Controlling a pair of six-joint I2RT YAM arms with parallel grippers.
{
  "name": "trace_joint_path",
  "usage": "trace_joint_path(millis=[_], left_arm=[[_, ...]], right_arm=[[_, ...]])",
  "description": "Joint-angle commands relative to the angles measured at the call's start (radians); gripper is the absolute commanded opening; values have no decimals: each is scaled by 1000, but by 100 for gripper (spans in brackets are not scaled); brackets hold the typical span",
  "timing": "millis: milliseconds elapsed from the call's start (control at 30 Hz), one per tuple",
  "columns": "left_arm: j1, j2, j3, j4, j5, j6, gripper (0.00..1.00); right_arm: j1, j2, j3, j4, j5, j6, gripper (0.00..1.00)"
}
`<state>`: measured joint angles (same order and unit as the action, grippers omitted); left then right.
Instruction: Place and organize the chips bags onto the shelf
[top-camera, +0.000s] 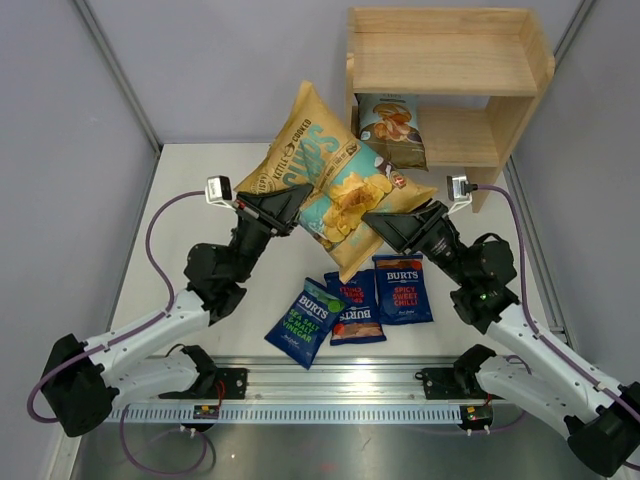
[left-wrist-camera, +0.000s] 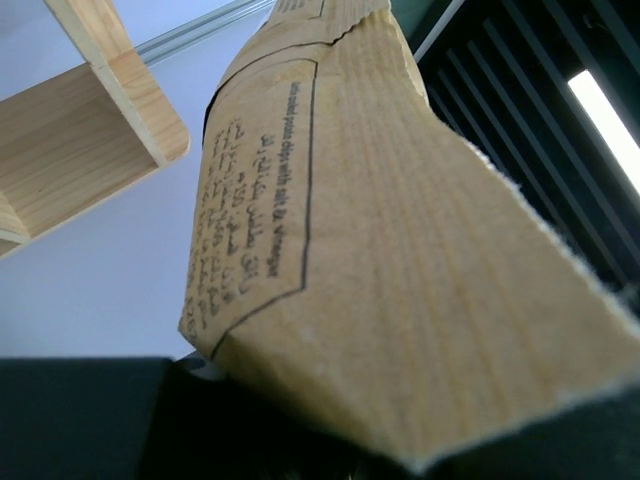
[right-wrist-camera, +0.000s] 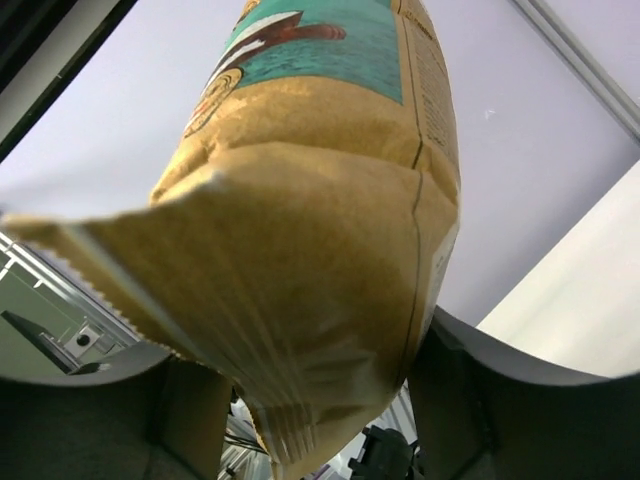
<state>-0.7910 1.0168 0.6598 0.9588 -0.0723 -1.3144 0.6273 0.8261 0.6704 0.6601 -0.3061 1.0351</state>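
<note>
The large tan-and-teal CHIPS bag (top-camera: 335, 185) hangs tilted in the air in front of the shelf (top-camera: 450, 60). My left gripper (top-camera: 290, 205) grips its left edge and my right gripper (top-camera: 385, 225) is closing on its lower right end. In the left wrist view the bag's tan back (left-wrist-camera: 400, 250) fills the frame above the gripper (left-wrist-camera: 330, 450). In the right wrist view the bag's crimped end (right-wrist-camera: 320, 300) sits between the fingers (right-wrist-camera: 470, 400). A light-blue-and-olive bag (top-camera: 392, 130) stands on the shelf's lower tier. Three small dark-blue BURTS bags (top-camera: 305, 322), (top-camera: 357, 310), (top-camera: 402, 288) lie on the table.
The shelf stands at the back right of the white table (top-camera: 200, 200), and its top tier (top-camera: 440, 70) holds nothing. Its side panel shows in the left wrist view (left-wrist-camera: 70, 150). Grey walls close in the left and right. A metal rail (top-camera: 340, 385) runs along the near edge.
</note>
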Motion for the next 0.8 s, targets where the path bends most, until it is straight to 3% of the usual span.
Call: trace_joint_path(millis=[0,33,67,133,167,200,333,567,767], left_arm=[[-30,-15,38,-73,66,59,29],[-30,-20,43,-101,66,81,35],[-30,-32,50,-154,62,92,50],[-30,-41,52,-193,58,130,60],[-30,-52,52,-228,54,139,66],[-28,-55,49,-244,45,145,76],[-28,-89,40,-327,13,210,97],[-27,-292,-38,-692,-237,328,99],[-19,-493,-63,-966,-348,405,99]], right_arm=[[9,-27,9,-43,61,-44,61],[9,-33,2,-42,61,-52,59],[9,-44,-6,-37,64,-50,49],[9,-51,-8,-62,73,-56,39],[9,-53,-6,-68,68,-58,29],[9,-50,-6,-65,65,-55,24],[9,-53,-35,-36,77,-30,22],[2,-223,-132,-127,218,-24,22],[-15,-369,-199,-223,361,-1,22]])
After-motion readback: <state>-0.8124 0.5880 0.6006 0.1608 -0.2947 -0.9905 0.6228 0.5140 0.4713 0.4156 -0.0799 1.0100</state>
